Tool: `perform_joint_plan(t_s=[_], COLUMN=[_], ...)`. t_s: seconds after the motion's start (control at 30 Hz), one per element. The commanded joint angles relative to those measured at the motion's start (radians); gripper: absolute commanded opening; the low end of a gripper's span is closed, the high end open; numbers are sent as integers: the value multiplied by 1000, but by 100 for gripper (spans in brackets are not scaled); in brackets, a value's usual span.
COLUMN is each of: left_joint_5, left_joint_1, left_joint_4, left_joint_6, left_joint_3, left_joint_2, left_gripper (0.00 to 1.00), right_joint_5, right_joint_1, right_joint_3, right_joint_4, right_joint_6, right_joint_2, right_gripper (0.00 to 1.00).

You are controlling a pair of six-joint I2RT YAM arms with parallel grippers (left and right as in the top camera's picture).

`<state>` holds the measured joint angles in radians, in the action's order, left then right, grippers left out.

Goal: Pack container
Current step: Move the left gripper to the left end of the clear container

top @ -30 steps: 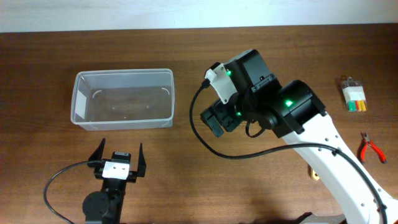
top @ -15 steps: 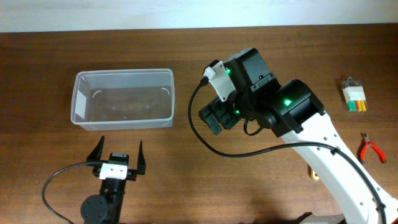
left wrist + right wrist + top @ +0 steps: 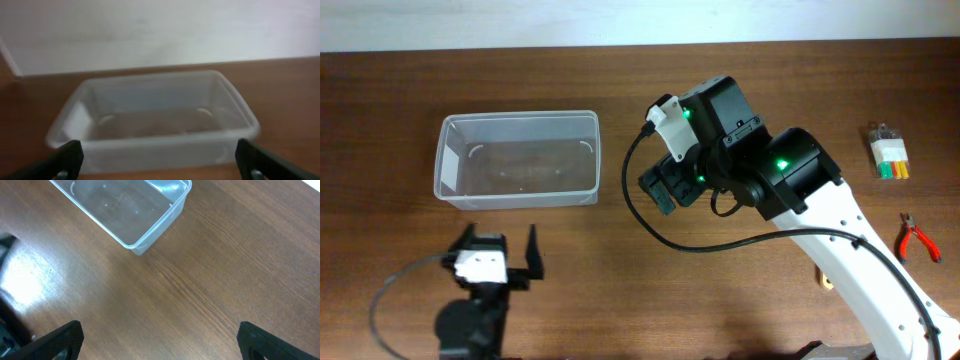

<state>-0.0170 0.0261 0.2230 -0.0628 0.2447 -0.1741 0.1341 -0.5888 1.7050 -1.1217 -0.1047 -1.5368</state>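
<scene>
Fig.: 1 container (image 3: 518, 197) sitting on table (image 3: 620, 290); 2 arms, L gripper (image 3: 498, 248) & R gripper (image 3: 160, 340), both hovering w/ jaws spread, gripping nothing.

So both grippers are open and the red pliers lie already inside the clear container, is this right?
Not fully. The left gripper and right gripper are open, but the red pliers lie on the table, far from the container, which is empty. The overhead view shows it.
</scene>
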Motion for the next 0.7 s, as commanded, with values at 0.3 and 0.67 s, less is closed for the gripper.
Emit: perform_joint_plan(t_s=[0.3, 0.67], left_joint_5=[-160, -486], left_joint_1=[147, 146], left_joint_4=[366, 571], left_joint_6=[-145, -133], left_joint_3=[961, 1219], left_joint_2=[-782, -1250], left_gripper=[99, 99], right_joint_5=[13, 13], right_joint_1=[1, 0], right_joint_3=[10, 10], right_joint_4=[2, -16], right_joint_6=[9, 13], right_joint_2=[-5, -7], right_gripper=[99, 99])
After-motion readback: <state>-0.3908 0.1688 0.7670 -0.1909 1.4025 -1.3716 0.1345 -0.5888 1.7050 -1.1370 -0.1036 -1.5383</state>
